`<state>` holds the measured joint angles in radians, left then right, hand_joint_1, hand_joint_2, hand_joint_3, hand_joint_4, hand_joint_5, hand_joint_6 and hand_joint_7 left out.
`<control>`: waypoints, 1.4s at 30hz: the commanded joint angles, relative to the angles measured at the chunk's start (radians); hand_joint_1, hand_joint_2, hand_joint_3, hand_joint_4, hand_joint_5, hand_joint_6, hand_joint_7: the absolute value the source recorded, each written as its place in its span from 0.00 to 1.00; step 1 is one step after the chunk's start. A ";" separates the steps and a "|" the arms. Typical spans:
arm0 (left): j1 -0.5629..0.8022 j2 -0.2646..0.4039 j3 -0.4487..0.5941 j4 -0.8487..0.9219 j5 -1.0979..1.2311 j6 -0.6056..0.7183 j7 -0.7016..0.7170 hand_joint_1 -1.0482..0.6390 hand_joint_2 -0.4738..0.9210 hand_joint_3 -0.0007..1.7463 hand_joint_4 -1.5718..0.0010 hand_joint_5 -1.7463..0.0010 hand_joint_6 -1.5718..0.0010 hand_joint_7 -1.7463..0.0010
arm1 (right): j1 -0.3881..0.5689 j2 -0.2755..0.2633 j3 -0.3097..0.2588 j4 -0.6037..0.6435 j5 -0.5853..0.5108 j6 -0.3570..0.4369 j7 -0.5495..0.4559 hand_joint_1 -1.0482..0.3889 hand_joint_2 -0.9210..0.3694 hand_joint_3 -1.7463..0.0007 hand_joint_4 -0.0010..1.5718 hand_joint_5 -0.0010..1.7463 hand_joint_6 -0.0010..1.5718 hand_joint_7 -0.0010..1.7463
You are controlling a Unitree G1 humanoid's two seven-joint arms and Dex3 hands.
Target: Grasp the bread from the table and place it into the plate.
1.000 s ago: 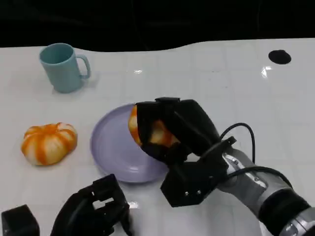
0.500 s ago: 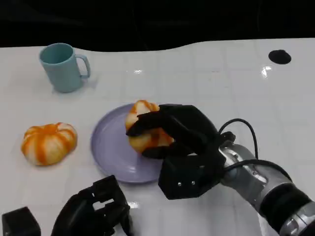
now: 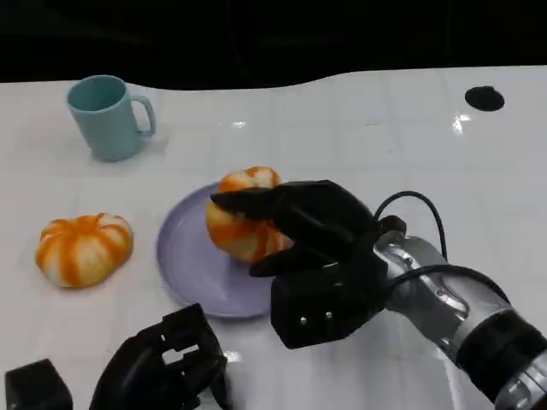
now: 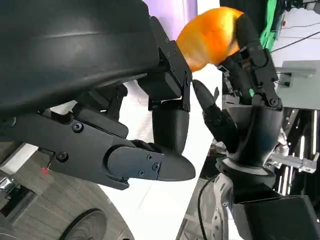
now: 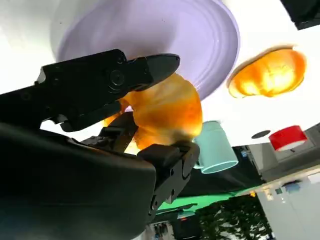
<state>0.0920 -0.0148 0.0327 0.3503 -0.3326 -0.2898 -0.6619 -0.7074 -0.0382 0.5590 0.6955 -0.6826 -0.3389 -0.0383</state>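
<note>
1. White glossy table (image 3: 359,128), dark background on the far side, some ceiling-light glare on the surface.
2. Right hand (image 3: 299,231) is at the bread (image 3: 235,226): an orange-and-white striped round bun. Fingers are over its top and right side, thumb comes in underneath. Right wrist view confirms fingers on both sides of the bun.
3. Bread sits over the lavender plate (image 3: 184,256), right of the plate's centre. Can't tell whether it touches the plate surface or hangs just above it.
4. Left hand (image 3: 167,367) is at the near-left edge, fingers curled inward, holding nothing.
5. Second orange striped bun (image 3: 84,248) lies on the table left of the plate, apart from it. Teal mug (image 3: 107,115) stands at the far left.
6. Handling judgement: the bun looks light and soft, with a smooth glazed crust. It probably dents under a hard squeeze and could roll if dropped on its rounded side.
7. Best hold, I'd say: across the widest part, fingers opposing the thumb on the flanks, moderate force.
8. Release judgement: make sure the bun is resting on the plate and the fingers are spread before drawing the hand away, and do it slowly so nothing drags it toward the right rim.
</note>
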 commanded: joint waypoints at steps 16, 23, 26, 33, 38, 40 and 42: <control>0.004 0.013 0.002 -0.002 0.010 -0.011 0.011 0.26 0.96 0.21 0.50 0.00 0.56 0.13 | 0.020 -0.036 -0.006 -0.064 -0.001 -0.027 -0.005 0.36 0.00 0.95 0.36 0.50 0.18 0.02; 0.003 0.012 0.004 -0.008 0.001 0.009 0.010 0.27 0.95 0.22 0.50 0.00 0.56 0.13 | 0.085 -0.095 -0.044 -0.176 0.012 -0.074 -0.042 0.39 0.00 0.97 0.32 0.46 0.28 0.04; 0.002 0.012 0.005 -0.005 -0.002 0.008 0.006 0.27 0.94 0.23 0.50 0.00 0.56 0.13 | 0.128 -0.127 -0.069 -0.237 0.028 -0.100 -0.042 0.42 0.00 0.98 0.33 0.43 0.32 0.05; -0.002 0.010 0.006 0.004 -0.001 0.004 0.007 0.26 0.94 0.24 0.49 0.00 0.56 0.14 | 0.210 -0.195 -0.105 -0.342 0.038 -0.159 -0.041 0.45 0.02 1.00 0.31 0.38 0.43 0.07; -0.002 0.008 0.005 0.001 -0.003 0.015 0.009 0.27 0.93 0.26 0.49 0.00 0.56 0.14 | 0.280 -0.241 -0.136 -0.406 0.056 -0.202 -0.042 0.49 0.03 1.00 0.31 0.40 0.50 0.08; -0.005 0.007 0.006 0.006 -0.003 0.008 0.006 0.27 0.92 0.26 0.49 0.00 0.56 0.14 | 0.310 -0.256 -0.151 -0.429 0.063 -0.219 -0.043 0.50 0.03 1.00 0.31 0.42 0.52 0.08; -0.006 0.005 0.006 0.009 -0.002 0.003 0.006 0.27 0.92 0.26 0.49 0.00 0.55 0.14 | 0.340 -0.273 -0.165 -0.447 0.068 -0.237 -0.050 0.53 0.04 1.00 0.33 0.44 0.55 0.08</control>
<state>0.0894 -0.0166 0.0328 0.3522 -0.3278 -0.2777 -0.6559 -0.4061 -0.2781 0.4248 0.2763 -0.6330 -0.5485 -0.0745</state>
